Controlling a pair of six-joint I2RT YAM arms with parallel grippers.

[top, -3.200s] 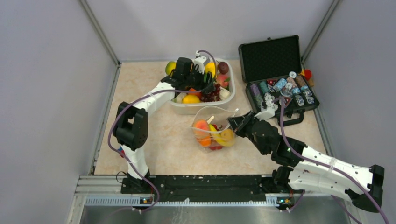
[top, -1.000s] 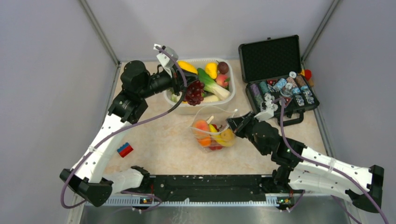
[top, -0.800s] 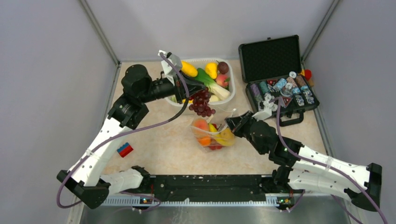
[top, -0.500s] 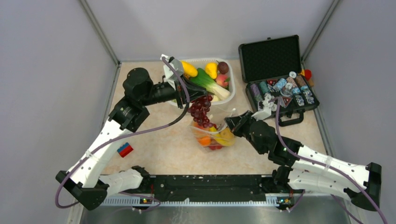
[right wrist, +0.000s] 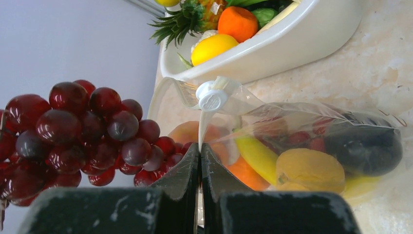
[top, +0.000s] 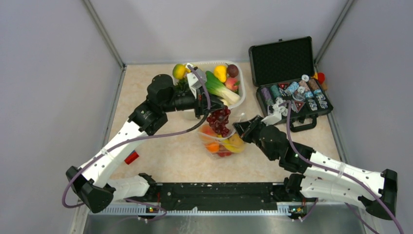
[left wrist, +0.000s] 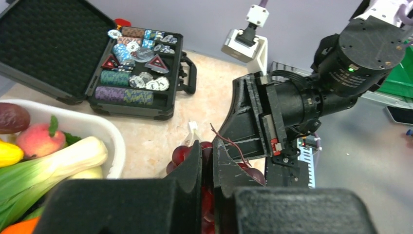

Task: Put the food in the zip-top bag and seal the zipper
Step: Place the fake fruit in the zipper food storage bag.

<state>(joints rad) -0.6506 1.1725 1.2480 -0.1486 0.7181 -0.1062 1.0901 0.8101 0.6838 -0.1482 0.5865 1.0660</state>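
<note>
My left gripper (left wrist: 207, 148) clamps dark purple grapes (top: 219, 121) over the clear plastic bag (top: 220, 144) (mouth open); my right gripper (right wrist: 199, 152) pinches its rim.

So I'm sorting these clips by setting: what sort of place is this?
Likely a robot test cell: grey walls box in the table, left arm and right arm mount at its near edge, toy fruit fills a white tub.
</note>
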